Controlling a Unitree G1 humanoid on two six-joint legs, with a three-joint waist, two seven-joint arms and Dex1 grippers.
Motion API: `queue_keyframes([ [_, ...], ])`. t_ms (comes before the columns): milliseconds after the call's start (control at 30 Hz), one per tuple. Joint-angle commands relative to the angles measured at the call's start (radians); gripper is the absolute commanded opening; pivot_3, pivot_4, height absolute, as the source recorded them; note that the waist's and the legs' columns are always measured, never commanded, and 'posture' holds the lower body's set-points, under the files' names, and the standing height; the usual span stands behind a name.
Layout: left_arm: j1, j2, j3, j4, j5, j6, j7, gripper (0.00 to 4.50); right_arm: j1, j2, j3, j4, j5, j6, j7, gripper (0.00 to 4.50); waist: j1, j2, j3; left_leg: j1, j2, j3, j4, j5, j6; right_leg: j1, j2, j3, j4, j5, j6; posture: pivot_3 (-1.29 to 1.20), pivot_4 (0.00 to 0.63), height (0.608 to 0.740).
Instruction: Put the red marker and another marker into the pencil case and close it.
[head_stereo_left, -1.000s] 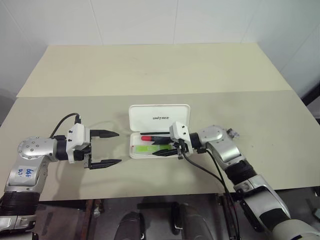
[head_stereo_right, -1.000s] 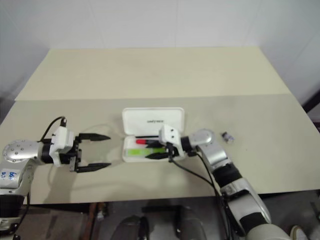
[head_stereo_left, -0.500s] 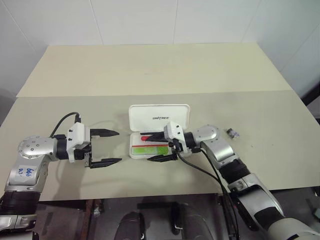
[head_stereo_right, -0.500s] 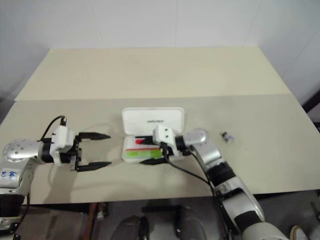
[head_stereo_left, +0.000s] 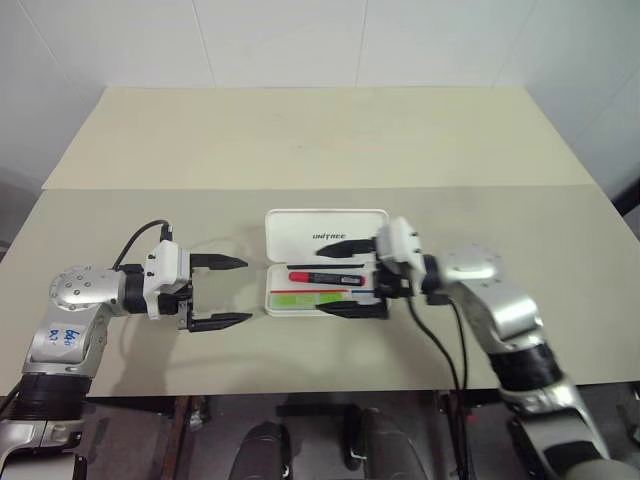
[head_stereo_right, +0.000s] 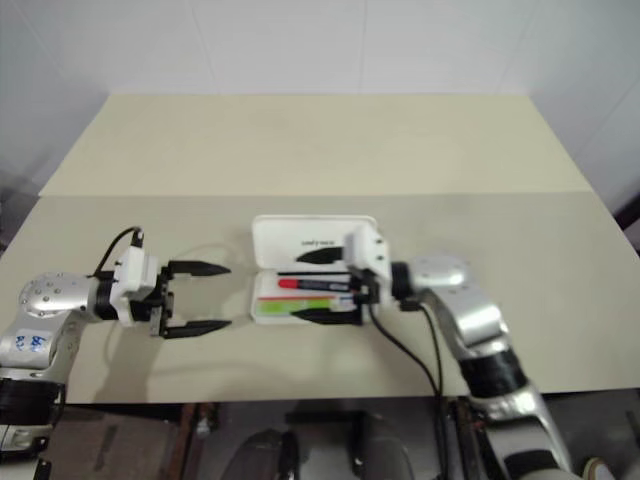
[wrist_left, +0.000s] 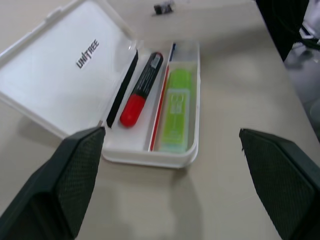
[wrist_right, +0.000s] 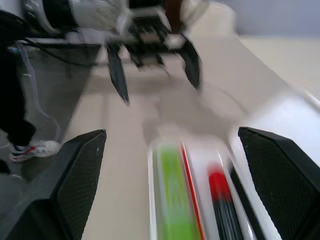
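Pencil case (head_stereo_left: 325, 232) lid up, red marker (wrist_left: 141, 89) beside green marker (wrist_left: 175, 111) inside — both hands (head_stereo_left: 222, 292) (head_stereo_left: 350, 288) spread apart, empty.

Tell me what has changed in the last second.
The right gripper opened, let go of the red marker in the pencil case, and drew back right. The green marker, open lid and open left gripper stayed.
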Motion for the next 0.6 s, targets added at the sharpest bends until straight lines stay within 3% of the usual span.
queue_keyframes([
  [33,-0.025,-0.011,-0.003,-0.033,-0.022,0.017,0.006,4.50,0.062,-0.080,-0.107,-0.064,0.045,0.032,-0.028,4.45,-0.002,0.000,0.000,0.000,0.000,0.000,0.000,0.000,0.000,0.000,0.000,0.000,0.000,0.000,0.000,0.00,0.150,0.740],
  [133,-0.049,-0.039,-0.018,-0.056,-0.024,0.013,0.010,4.50,0.122,-0.160,-0.188,0.010,0.024,-0.011,-0.030,4.45,-0.003,0.000,0.000,0.001,0.001,0.000,0.000,0.000,0.000,0.000,0.001,0.000,0.000,0.000,0.000,0.00,0.150,0.740],
  [267,-0.107,-0.094,-0.060,-0.103,-0.026,0.041,0.032,4.50,0.126,-0.238,-0.296,0.276,-0.042,-0.147,-0.078,4.45,-0.001,0.000,0.000,0.001,-0.001,0.001,0.000,0.001,0.001,0.001,0.001,0.000,0.000,0.001,0.002,0.00,0.150,0.740],
  [600,-0.186,-0.197,-0.133,-0.094,0.004,0.087,0.096,4.50,0.021,-0.234,-0.289,0.681,-0.150,-0.352,-0.172,4.45,-0.007,0.000,0.000,0.002,-0.001,0.003,-0.001,0.005,-0.004,0.001,0.003,0.002,0.000,0.001,0.002,0.00,0.150,0.740],
])
